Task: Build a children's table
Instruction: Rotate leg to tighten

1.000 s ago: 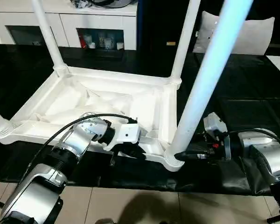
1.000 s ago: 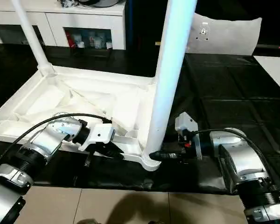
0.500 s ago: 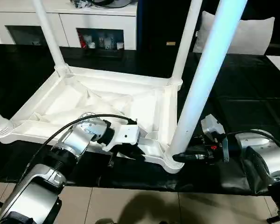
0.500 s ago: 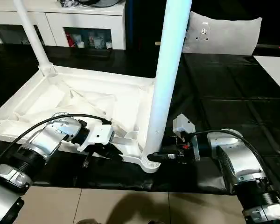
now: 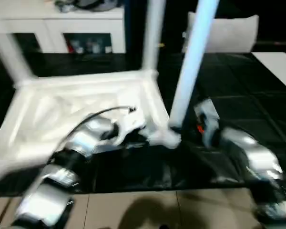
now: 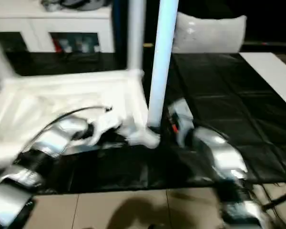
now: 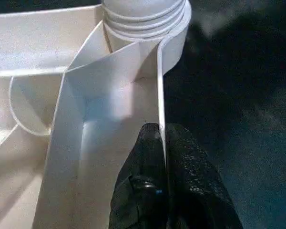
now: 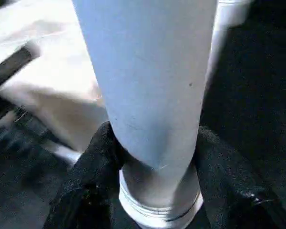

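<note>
Pinched on the thin rim wall of the upturned white table top, the left gripper had one black finger inside the wall and the other outside it, pressed together with only the plastic edge between them. Just beyond those fingers along the same wall stood the round corner socket, with the ridged foot of a leg seated in it.

At that same near corner of the table top, the right gripper was clamped around the base of the nearest leg, its two black fingers hugging the tube on either side just above the ringed end. The leg rose upright from the socket, pale and bluish in the light, and ran out of the top of the head views.

From the head views, the table top lay ribbed side up on the black mat, its near edge close to the mat's near edge. A second leg stood upright in the far corner socket behind the gripped one, and a third leg rose from the far corner on the robot's left. Both silver forearms reached in over the mat's near edge toward the gripped corner. Beyond the mat stood a white cabinet and a pale cushion; tan floor tiles showed below the mat.
</note>
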